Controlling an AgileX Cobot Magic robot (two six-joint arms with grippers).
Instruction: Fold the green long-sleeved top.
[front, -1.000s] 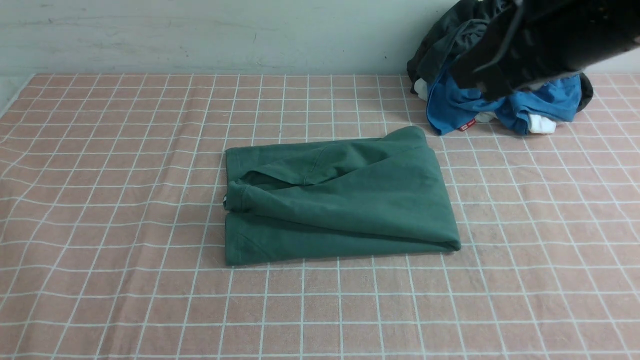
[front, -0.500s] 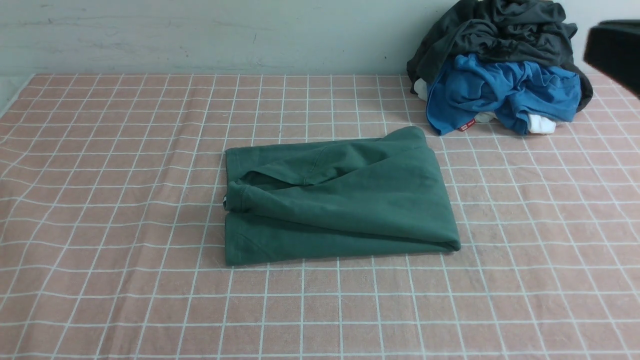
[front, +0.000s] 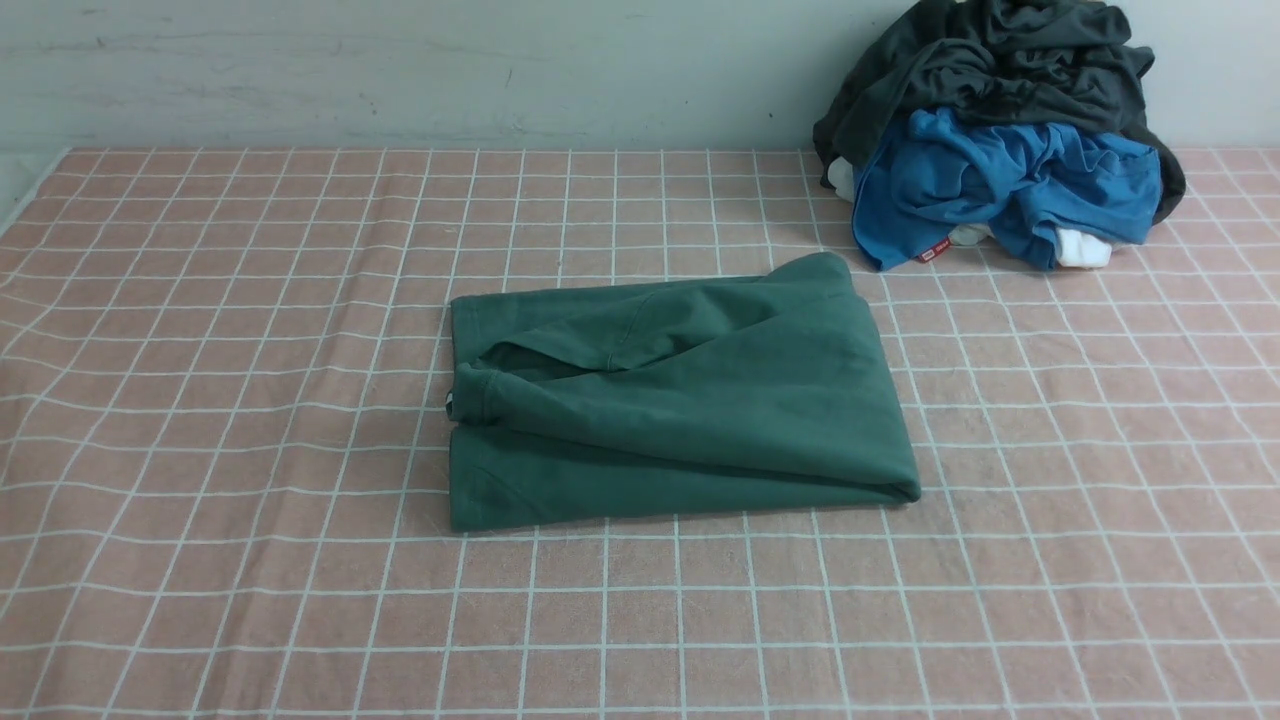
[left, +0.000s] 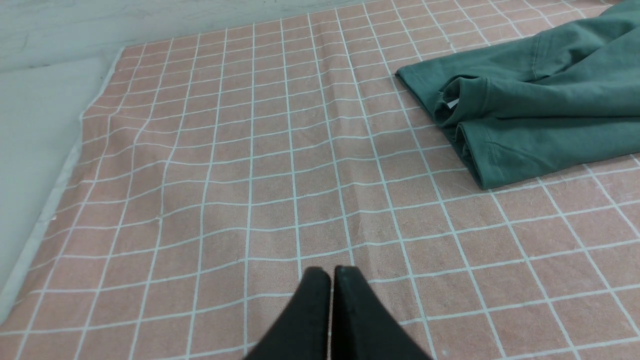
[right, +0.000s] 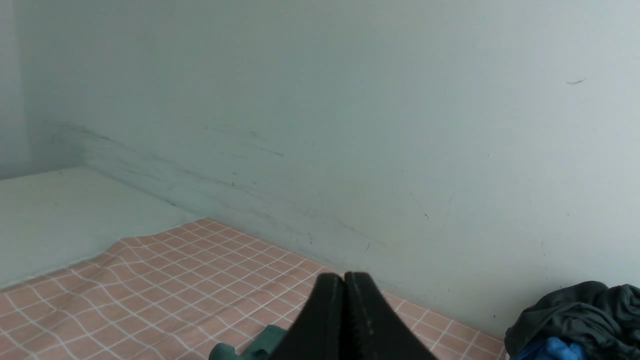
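The green top (front: 680, 400) lay folded into a rough rectangle at the middle of the pink checked cloth (front: 220, 420). A heap of dark grey (front: 1000, 60) and blue clothes (front: 1010, 190) sat at the far right. The left gripper (left: 331, 272) and the right gripper (right: 344, 280) were both closed tight and held nothing.

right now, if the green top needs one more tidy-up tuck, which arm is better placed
Probably the left. The left gripper hangs shut, low over the checked cloth, with the green long-sleeved top's cuffed end in its view. The right gripper is shut and raised, pointing mostly at the wall.
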